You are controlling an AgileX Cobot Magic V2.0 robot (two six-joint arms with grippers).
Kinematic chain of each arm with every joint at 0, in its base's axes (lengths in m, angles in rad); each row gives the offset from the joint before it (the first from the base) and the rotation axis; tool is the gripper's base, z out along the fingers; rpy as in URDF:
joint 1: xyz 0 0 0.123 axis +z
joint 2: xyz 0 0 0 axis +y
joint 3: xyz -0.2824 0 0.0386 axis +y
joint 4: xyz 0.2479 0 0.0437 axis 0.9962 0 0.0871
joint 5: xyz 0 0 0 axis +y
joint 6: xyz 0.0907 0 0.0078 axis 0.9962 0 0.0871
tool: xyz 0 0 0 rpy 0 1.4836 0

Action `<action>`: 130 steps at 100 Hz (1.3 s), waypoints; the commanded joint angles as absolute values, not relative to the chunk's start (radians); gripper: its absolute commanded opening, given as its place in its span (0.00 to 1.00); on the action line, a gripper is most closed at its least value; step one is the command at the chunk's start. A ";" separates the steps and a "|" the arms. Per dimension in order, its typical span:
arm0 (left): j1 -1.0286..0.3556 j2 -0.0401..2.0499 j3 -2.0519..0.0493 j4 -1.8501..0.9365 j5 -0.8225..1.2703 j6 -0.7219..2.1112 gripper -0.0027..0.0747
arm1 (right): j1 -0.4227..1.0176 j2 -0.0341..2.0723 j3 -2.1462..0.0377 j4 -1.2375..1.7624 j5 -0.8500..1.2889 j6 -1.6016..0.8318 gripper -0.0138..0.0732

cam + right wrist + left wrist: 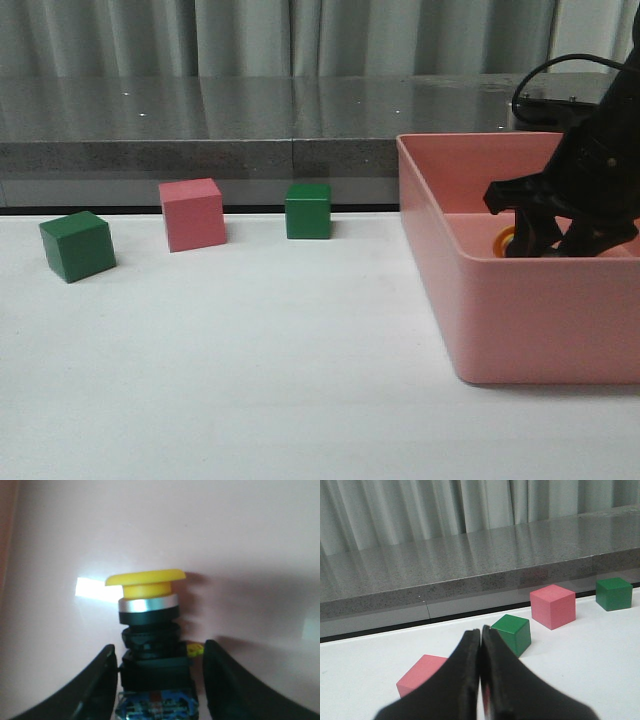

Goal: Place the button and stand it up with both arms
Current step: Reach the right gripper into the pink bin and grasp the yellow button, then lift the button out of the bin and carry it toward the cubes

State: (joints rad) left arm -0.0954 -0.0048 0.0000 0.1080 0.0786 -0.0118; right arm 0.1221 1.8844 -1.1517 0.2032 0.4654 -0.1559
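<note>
No writing can be read on anything. The button lies inside the pink bin on the worktop, its long axis running straight out from the right pincer, yellow cap away, blue-and-clear base nearest the wrist. The right pincer's jaws are spread, one on each side of the black body; whether they touch it I cannot tell. That arm reaches down into the bin. The left pincer is pressed together, empty, low over the worktop facing the cubes.
</note>
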 commanded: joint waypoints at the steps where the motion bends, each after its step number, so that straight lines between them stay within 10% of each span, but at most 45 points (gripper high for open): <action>1: -0.092 -0.038 0.030 0.096 0.000 -0.023 0.01 | 0.120 1.840 -1.182 0.208 0.441 -0.167 0.34; 67: -0.092 -0.038 0.030 0.096 0.000 -0.023 0.01 | 0.266 1.626 -1.449 0.208 0.758 -0.211 0.27; 130: -0.092 -0.038 0.030 0.096 0.000 -0.023 0.01 | 0.617 1.885 -1.644 0.218 0.787 -0.733 0.27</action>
State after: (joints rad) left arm -0.0954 -0.0048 0.0000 0.1080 0.0786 -0.0118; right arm 0.5973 1.8927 -1.5878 0.2033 0.8286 -0.6562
